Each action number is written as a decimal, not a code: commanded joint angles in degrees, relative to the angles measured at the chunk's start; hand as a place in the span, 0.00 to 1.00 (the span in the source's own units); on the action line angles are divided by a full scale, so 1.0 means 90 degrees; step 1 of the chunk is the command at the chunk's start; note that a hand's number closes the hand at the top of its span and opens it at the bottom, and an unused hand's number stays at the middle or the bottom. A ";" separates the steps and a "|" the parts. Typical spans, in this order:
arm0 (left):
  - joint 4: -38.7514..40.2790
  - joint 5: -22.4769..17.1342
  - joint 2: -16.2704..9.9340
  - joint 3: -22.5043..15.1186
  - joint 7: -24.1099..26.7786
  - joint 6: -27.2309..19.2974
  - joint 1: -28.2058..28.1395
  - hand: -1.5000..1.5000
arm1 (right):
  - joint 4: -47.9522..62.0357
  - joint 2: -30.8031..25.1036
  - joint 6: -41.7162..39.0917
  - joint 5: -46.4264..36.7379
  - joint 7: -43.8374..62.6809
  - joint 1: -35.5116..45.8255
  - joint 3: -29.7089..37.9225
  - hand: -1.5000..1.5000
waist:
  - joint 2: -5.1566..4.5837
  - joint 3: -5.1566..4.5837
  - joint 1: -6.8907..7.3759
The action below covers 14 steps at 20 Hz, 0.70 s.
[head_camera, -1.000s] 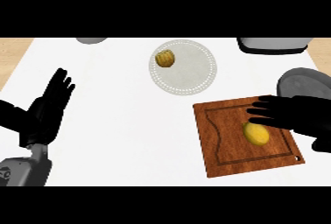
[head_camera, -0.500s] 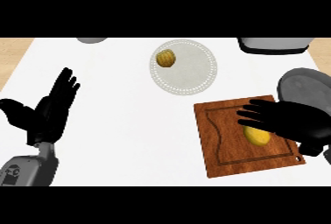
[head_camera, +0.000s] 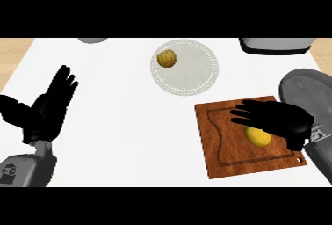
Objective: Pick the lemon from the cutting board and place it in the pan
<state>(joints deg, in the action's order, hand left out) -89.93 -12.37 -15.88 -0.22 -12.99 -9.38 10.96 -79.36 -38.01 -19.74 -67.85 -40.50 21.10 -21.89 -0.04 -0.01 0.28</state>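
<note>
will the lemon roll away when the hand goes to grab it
Probably somewhat: the lemon is a smooth oval lying loose on the flat cutting board, so a sideways nudge could roll it. It looks stiff, unlikely to squash. The right hand sits over it, fingers spread, which should help block rolling.

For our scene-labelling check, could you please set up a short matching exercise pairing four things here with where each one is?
Things:
1. lemon
2. brown pastry
3. left hand
4. pan

Places:
A. on the white plate
B. right edge, beside the cutting board
C. on the cutting board, under the right hand
D. open at the view's left

Pairs: 1-C, 2-A, 3-D, 4-B
</note>
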 commanded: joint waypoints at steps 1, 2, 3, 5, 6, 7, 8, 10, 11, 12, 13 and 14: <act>0.0208 -0.0165 -0.0200 0.0410 -0.0035 0.0341 0.0119 0.50 | -0.0350 0.0432 -0.0461 -0.0397 0.0332 -0.0070 -0.0124 0.00 | 0.0008 -0.0001 -0.0027; -0.0388 0.0192 0.0205 -0.0036 0.0020 0.0016 -0.0427 0.50 | 0.0391 0.0451 -0.0036 -0.0464 -0.0082 0.0082 0.0094 0.00 | 0.0006 0.0001 0.0009; -0.0339 0.0064 0.0101 0.0079 0.0157 0.0285 -0.0557 0.50 | 0.0140 0.0563 -0.0463 -0.0446 -0.0026 0.0297 0.0075 0.00 | 0.0007 0.0000 0.0011; -0.0357 0.0062 -0.0004 0.0209 -0.0029 0.0365 -0.0328 0.50 | 0.1015 0.0636 0.0142 -0.0602 -0.0398 0.0468 0.0289 0.00 | 0.0001 0.0001 0.0017; -0.0140 -0.0011 0.0119 0.0288 0.0045 0.0360 -0.0338 0.50 | 0.0856 0.0718 0.0103 -0.0541 -0.0422 0.0389 0.0356 0.00 | 0.0002 0.0001 0.0002; -0.0463 0.0422 0.0285 0.0002 -0.0154 -0.0114 -0.0225 0.50 | 0.0737 0.0873 0.0193 -0.0665 -0.0152 -0.0020 0.0152 0.00 | 0.0006 0.0002 -0.0013; -0.0083 0.0241 0.0301 0.0181 0.0245 0.0180 -0.0288 0.50 | 0.1256 0.1027 0.0405 -0.0798 -0.0292 0.0244 0.0208 0.00 | -0.0002 0.0001 0.0003; 0.0080 0.0374 0.0421 0.0093 0.0208 0.0193 -0.0179 0.50 | 0.0953 0.0971 0.0159 -0.0808 -0.0437 0.0106 0.0330 0.00 | 0.0002 0.0001 -0.0017; -0.0184 0.0283 0.0325 0.0172 0.0230 0.0360 -0.0507 0.50 | 0.0814 0.0669 0.0059 -0.0705 -0.0667 0.0121 0.0595 0.00 | 0.0006 0.0000 -0.0013; 0.0169 0.0285 0.0304 0.0261 0.0165 0.0327 -0.0040 0.50 | 0.1305 0.1376 0.0208 -0.1002 -0.0189 0.0321 0.0257 0.00 | -0.0003 0.0001 -0.0002; -0.0051 0.0321 0.0419 0.0160 0.0028 0.0235 -0.0170 0.50 | 0.1197 0.1194 0.0285 -0.1141 -0.0286 0.0012 0.0172 0.00 | 0.0002 0.0001 -0.0012; -0.0243 0.0361 0.0317 0.0280 -0.0144 0.0234 -0.0204 0.50 | 0.0579 0.1149 -0.0140 -0.1072 -0.0286 -0.0119 0.0278 0.00 | 0.0010 0.0000 -0.0026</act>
<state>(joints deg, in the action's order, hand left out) -90.91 -9.73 -13.08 1.37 -12.65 -7.41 9.11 -71.63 -29.04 -18.68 -75.71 -43.10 21.72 -19.49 -0.02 0.00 0.16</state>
